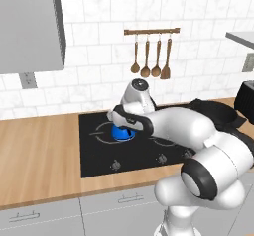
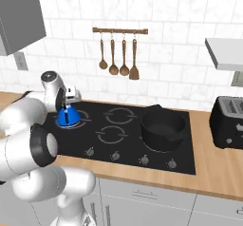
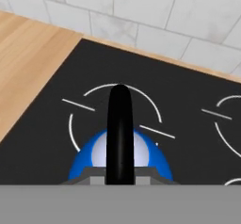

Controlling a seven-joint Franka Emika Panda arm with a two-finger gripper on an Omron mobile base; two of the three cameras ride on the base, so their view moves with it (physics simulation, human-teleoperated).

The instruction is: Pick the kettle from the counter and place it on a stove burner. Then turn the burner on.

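The small blue kettle [image 1: 122, 133] [image 2: 68, 118] [image 3: 84, 161] is held just over the cooktop's left rear burner [image 1: 102, 131] [image 2: 86, 121] [image 3: 149, 101], off the centre of its grey ring. My gripper [image 1: 127, 124] [image 2: 70, 105] [image 3: 120, 178] hangs right over it, and the black arched handle runs up between the fingers. The fingertips themselves are hidden, but the gripper looks shut on the handle. The wooden counter [image 1: 34, 155] [image 3: 23, 63] stretches to the left of the black glass cooktop [image 1: 99, 158] [image 2: 137, 142].
A big black pot [image 2: 163, 126] sits on the right burners. A dark toaster [image 2: 228, 120] stands on the counter at the far right. Knobs [image 2: 114, 156] line the cooktop's front edge. Wooden utensils [image 2: 118, 59] hang on the tiled wall behind.
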